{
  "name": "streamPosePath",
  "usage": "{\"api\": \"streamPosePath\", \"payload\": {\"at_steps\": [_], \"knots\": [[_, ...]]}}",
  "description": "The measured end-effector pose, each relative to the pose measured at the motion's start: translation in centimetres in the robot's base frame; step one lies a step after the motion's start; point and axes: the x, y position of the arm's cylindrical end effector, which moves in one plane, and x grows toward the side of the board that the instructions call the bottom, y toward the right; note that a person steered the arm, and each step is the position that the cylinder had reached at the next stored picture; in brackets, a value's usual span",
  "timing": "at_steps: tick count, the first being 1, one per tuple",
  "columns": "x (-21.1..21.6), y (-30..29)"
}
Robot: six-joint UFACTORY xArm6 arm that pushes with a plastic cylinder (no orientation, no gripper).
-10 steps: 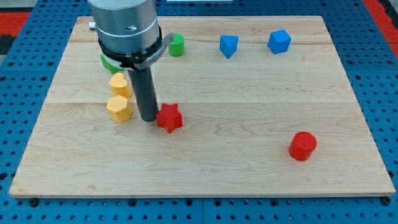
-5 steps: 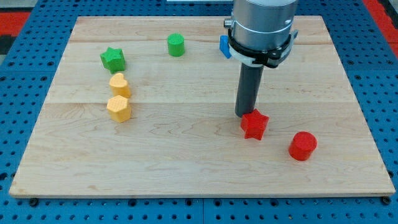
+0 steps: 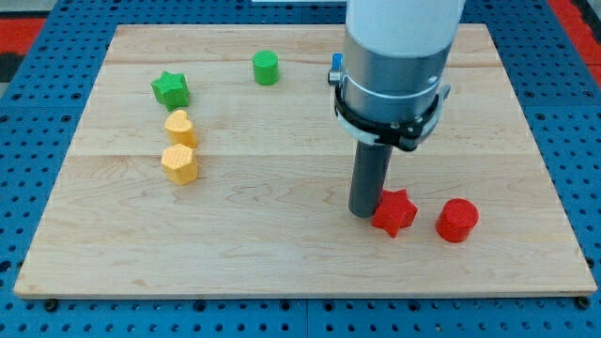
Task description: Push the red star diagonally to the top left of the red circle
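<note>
The red star (image 3: 394,212) lies on the wooden board, just left of the red circle (image 3: 457,220) and about level with it, a small gap between them. My tip (image 3: 364,212) stands on the board right against the star's left side. The arm's grey body hangs above them and hides part of the board behind it.
A green star (image 3: 170,89) and a green cylinder (image 3: 266,68) sit at the top left. Two yellow blocks (image 3: 179,126) (image 3: 178,162) sit below the green star. A blue block (image 3: 333,67) peeks out from behind the arm.
My tip has swept from the board's left to its right, pushing the red star along. In the last half second the star moved down and slightly right, closer to the red circle.
</note>
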Motion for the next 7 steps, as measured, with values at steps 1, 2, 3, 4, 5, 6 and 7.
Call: {"api": "streamPosePath", "payload": {"at_steps": [1, 2, 3, 4, 5, 6, 7], "knots": [[2.7, -1.1], [4.9, 1.1], [4.6, 5.5], [3.4, 4.7], [3.0, 3.4], [2.6, 3.4], [2.1, 3.4]]}}
